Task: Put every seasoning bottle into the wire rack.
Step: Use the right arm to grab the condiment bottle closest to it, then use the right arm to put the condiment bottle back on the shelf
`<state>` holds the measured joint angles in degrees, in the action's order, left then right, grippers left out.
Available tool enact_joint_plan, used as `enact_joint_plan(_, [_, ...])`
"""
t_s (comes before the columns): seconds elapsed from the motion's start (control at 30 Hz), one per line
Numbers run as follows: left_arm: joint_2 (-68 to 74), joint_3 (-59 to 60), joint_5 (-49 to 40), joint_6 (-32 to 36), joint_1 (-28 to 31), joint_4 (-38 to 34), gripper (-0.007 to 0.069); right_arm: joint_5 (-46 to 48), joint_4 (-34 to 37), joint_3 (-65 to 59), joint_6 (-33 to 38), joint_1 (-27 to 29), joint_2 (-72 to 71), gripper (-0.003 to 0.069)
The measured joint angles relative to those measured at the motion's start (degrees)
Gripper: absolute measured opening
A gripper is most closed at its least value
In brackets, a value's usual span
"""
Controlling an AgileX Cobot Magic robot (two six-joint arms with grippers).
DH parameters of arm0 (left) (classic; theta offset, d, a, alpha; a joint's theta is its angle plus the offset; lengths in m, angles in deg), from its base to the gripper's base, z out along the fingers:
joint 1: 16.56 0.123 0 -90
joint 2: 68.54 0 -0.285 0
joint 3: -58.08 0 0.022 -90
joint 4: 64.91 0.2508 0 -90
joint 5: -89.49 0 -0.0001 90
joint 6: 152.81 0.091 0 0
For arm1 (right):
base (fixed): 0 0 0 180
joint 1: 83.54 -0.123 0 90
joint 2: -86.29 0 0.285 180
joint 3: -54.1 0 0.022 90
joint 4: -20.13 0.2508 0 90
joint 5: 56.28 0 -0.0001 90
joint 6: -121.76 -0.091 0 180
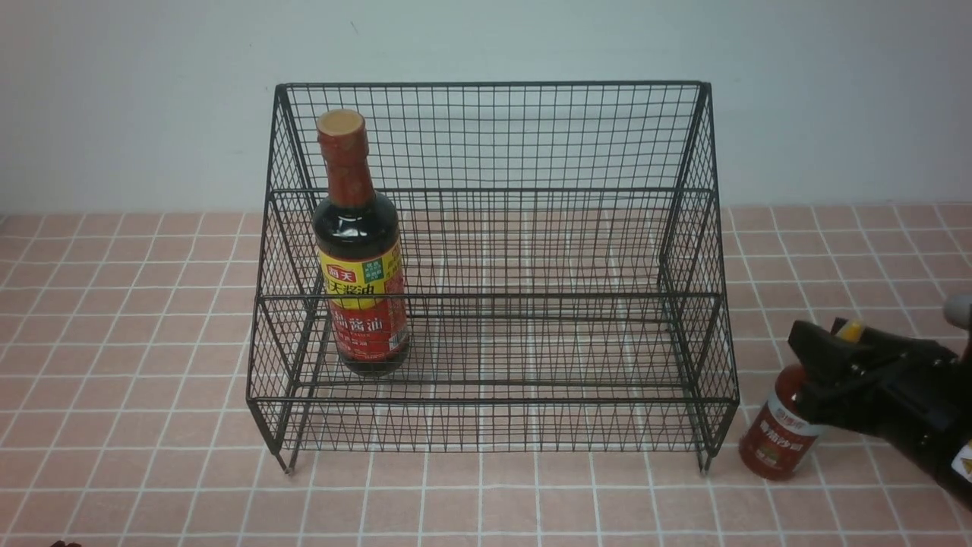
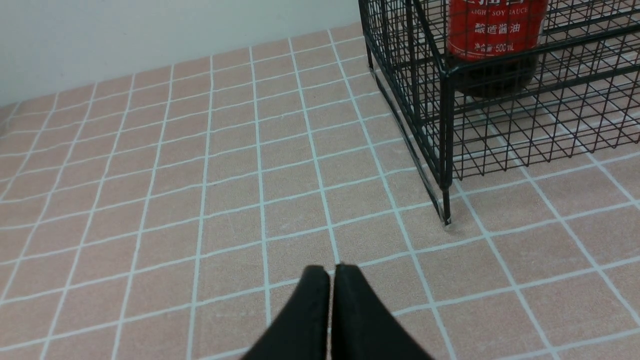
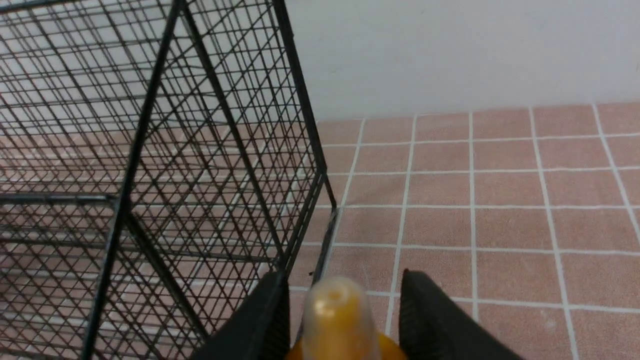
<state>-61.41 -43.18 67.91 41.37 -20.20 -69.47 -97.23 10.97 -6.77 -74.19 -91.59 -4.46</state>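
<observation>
- Pink-tiled bench (image 1: 114, 342): soy-sauce bottle (image 1: 361, 251) upright on the wire rack (image 1: 493, 190) lower tier, left end.
- Red sauce squeeze bottle (image 1: 774, 441) on bench, just beside rack's right front leg.
- Right wrist view alone: right gripper (image 3: 344, 274) jaws closed on yellow nozzle cap (image 3: 335, 315).
- Left wrist view alone: left gripper (image 2: 332, 272) closed, empty.

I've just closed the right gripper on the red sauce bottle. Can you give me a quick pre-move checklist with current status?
1. Red sauce bottle standing on the table, outside the wire rack: ok.
2. Right gripper straddles the yellow nozzle cap, jaws closed on it: ok.
3. Cap centred between the fingers: ok.
4. Free room in the rack beside the soy-sauce bottle: ok.
5. Left gripper shut, apart from the rack: ok.
</observation>
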Motion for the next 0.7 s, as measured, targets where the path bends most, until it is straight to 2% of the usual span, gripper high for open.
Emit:
enact_joint_plan(0.13, [0.0, 0.0, 0.0, 0.0, 0.0, 0.0, -0.0007, 0.5, -3.1, 0.1, -0.7, 0.0, -6.9, 0.0267])
enact_joint_plan(0.43, [0.0, 0.0, 0.0, 0.0, 0.0, 0.0, -0.0007, 11.1, -11.4, 4.9, -1.4, 0.0, -25.8, 0.0267])
enact_joint_plan(0.6, [0.0, 0.0, 0.0, 0.0, 0.0, 0.0, -0.0007, 11.4, -17.9, 8.5, -7.0, -1.6, -28.6, 0.0267])
enact_joint_plan(0.7, [0.0, 0.0, 0.0, 0.0, 0.0, 0.0, -0.0007, 9.7, -24.3, 11.1, -10.6, -4.5, -27.7, 0.0267])
